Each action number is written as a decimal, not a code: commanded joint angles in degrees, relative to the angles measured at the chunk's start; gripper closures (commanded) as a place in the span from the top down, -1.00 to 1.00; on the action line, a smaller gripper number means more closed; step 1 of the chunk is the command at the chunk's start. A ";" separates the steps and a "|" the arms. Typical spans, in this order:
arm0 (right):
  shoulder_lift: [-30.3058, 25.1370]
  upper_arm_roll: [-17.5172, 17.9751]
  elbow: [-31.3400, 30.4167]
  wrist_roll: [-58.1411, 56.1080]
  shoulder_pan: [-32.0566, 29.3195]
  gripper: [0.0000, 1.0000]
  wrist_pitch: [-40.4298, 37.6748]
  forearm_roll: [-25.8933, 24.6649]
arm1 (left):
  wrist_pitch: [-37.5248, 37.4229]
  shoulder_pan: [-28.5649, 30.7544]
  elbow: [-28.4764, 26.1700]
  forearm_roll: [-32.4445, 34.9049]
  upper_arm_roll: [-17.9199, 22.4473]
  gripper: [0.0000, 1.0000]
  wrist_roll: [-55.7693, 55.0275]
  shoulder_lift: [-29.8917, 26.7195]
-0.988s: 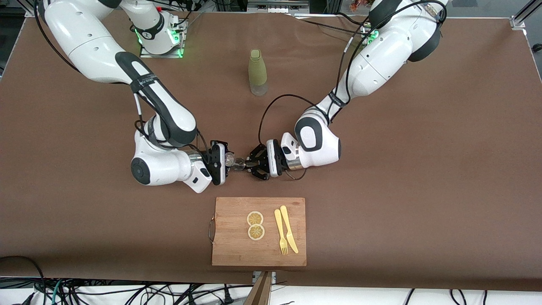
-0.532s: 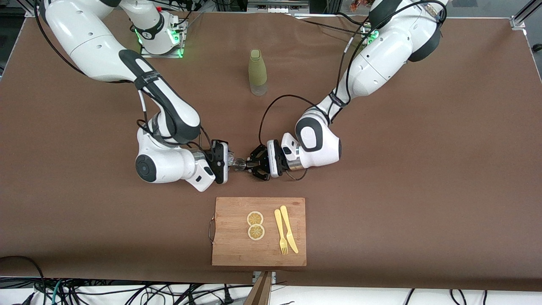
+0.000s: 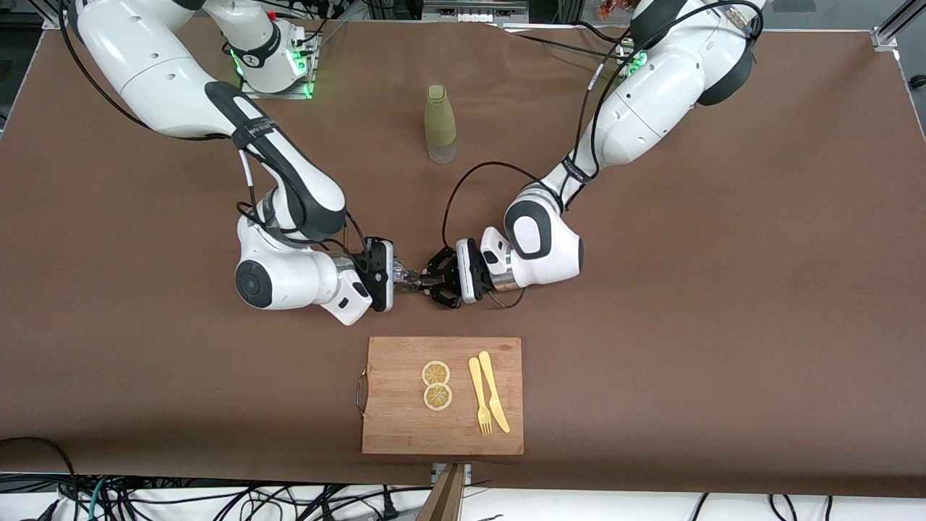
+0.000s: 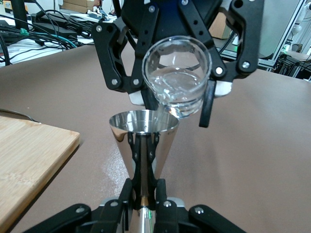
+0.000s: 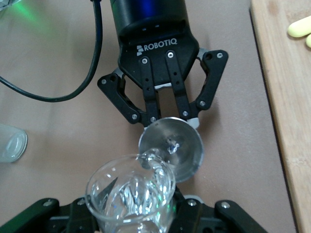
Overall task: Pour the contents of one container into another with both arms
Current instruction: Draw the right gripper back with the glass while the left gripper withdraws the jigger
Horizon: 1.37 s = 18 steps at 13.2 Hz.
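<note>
Above the table's middle, my right gripper [image 3: 396,276] is shut on a clear glass [image 3: 401,276] with water in it. The glass [image 4: 177,77] is tipped, lip down, over a steel cone-shaped jigger [image 4: 143,127]. A thin stream of water runs from the glass [image 5: 130,194] into the jigger [image 5: 171,145]. My left gripper [image 3: 428,281] is shut on the jigger's narrow waist and holds it upright, just off the brown cloth. In the left wrist view, my left gripper [image 4: 144,162] clasps the stem from both sides. In the right wrist view, my right gripper [image 5: 131,213] lies largely hidden under the glass.
A green bottle [image 3: 440,123] with a clear base stands farther from the front camera than the grippers. A wooden cutting board [image 3: 394,427] lies nearer to it, bearing two lemon slices [image 3: 436,374], a yellow fork [image 3: 477,394] and a yellow knife [image 3: 493,394].
My right arm has rolled its wrist and edged toward the left gripper, tipping the glass further over the jigger. The left arm has stayed still.
</note>
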 commanded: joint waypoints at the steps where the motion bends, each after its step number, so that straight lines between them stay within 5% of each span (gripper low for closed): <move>1: 0.06 0.53 0.36 -3.59 -1.49 -0.18 -0.05 3.66 | 0.42 -0.62 0.39 -1.95 0.38 -1.00 1.89 -0.26; 5: 0.15 0.09 0.36 -8.33 -3.34 -0.18 0.03 9.54 | 0.42 -0.53 0.47 -2.21 0.29 -1.00 1.80 -0.34; 9: 0.06 -3.94 0.19 -20.61 -5.36 -0.18 -0.67 21.83 | -1.41 3.49 -2.76 -1.42 0.29 -1.00 1.89 -2.09; 14: -0.20 -10.09 -0.43 -38.01 -8.17 -0.18 -4.43 33.88 | -18.17 14.04 -13.65 0.41 0.55 -1.00 8.55 -8.59; 18: -0.12 -19.14 -3.58 -56.81 -9.93 -0.16 -10.41 48.55 | -33.99 25.81 -17.01 15.95 0.64 -1.00 10.84 -10.63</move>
